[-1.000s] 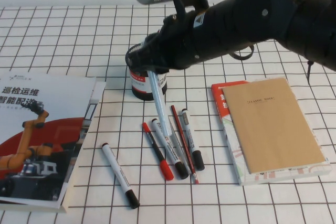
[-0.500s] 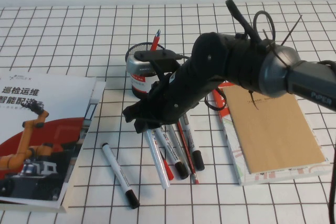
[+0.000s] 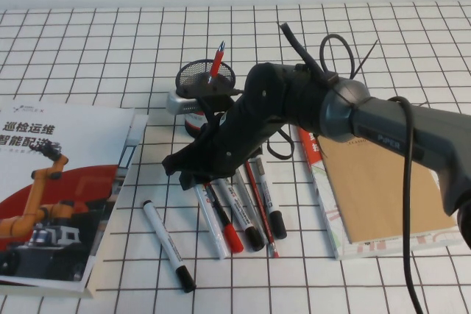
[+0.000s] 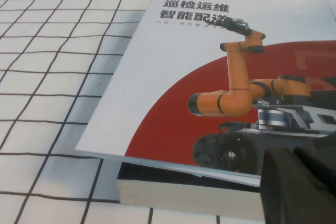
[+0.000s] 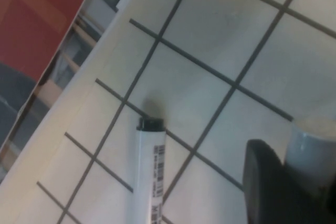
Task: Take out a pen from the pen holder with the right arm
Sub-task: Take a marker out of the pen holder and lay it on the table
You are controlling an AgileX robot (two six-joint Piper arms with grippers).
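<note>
a white table [image 3: 88, 42] ruled in a dark grid fills the high view, with a pale wall along the top edge. the mesh pen holder [image 3: 206, 77] stands upper centre, a red pen [image 3: 218, 58] poking out of it. the right gripper [image 3: 188, 174] sits low at centre, just below the holder, clenched on the top end of a pale pen [image 3: 211, 218]. that pen is out of the holder and slants down toward the bottom of the frame beside a cluster of loose pens [image 3: 250, 211]. a black-capped marker [image 3: 168, 244] lies lower left of it. a manual [image 3: 51, 189] covers the left edge and a brown notebook [image 3: 383, 174] the right.

the left gripper [image 4: 299, 182] hangs over the manual's near corner; i cannot tell its state.

the step looks like setting the pen down. it likely goes best by lowering until the barrel lies flat, letting go gently, then lifting straight up. that way nothing rolls, the neighbours stay put, and the forearm clears the holder.
</note>
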